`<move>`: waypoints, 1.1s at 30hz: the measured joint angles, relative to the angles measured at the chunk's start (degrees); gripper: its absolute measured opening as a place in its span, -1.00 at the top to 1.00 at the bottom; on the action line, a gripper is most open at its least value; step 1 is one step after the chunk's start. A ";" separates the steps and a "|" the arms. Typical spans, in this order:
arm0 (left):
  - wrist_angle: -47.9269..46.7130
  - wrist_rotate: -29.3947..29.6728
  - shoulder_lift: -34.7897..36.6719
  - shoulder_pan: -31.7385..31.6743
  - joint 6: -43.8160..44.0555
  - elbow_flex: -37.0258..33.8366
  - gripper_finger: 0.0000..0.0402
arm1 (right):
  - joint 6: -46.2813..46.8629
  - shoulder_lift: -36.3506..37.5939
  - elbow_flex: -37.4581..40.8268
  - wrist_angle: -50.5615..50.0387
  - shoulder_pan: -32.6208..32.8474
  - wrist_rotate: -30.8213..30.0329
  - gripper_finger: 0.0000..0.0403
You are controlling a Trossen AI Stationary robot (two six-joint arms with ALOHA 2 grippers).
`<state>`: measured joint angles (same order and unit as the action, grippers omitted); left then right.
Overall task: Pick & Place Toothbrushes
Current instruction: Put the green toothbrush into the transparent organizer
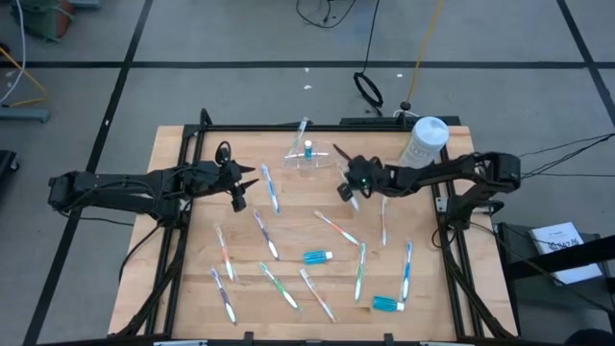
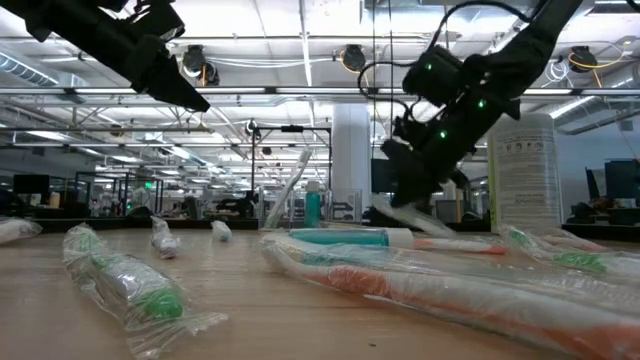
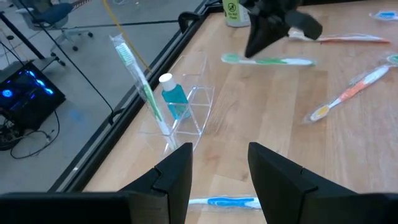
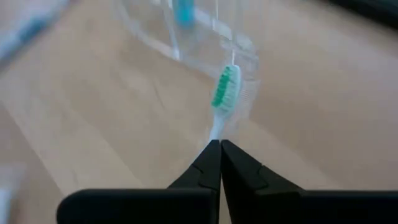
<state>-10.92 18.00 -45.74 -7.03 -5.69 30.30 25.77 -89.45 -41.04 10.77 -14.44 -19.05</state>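
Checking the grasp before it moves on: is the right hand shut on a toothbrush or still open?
Shut on the green toothbrush: in the right wrist view the right hand has its fingertips pressed together around the brush's neck, the head sticking out beyond them.

Black right pincer (image 4: 220, 152) pinches a white toothbrush (image 4: 222, 93) with green bristles, a clear holder (image 4: 205, 37) just past it with a blue tube (image 4: 183, 9), light wood table (image 1: 192, 288) below it, white bottle (image 1: 423, 141) behind it, black left pincer (image 3: 217, 171) opposite.
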 joint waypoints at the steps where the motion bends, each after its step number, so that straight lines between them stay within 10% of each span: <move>1: 0.00 0.00 0.00 -0.02 0.00 0.00 0.20 | -0.89 0.38 0.00 1.89 0.25 -0.21 1.00; 18: 2.53 0.11 -0.01 -0.04 -4.94 0.00 0.20 | -35.94 0.39 -0.55 59.67 -1.05 -3.76 1.00; 33: 12.54 0.11 0.00 -0.08 -11.15 0.00 0.20 | -43.44 -16.45 -9.65 62.76 -6.71 -6.54 1.00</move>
<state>1.63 18.11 -45.74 -7.11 -16.84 30.30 -17.67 -105.90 -50.68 73.53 -21.15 -25.59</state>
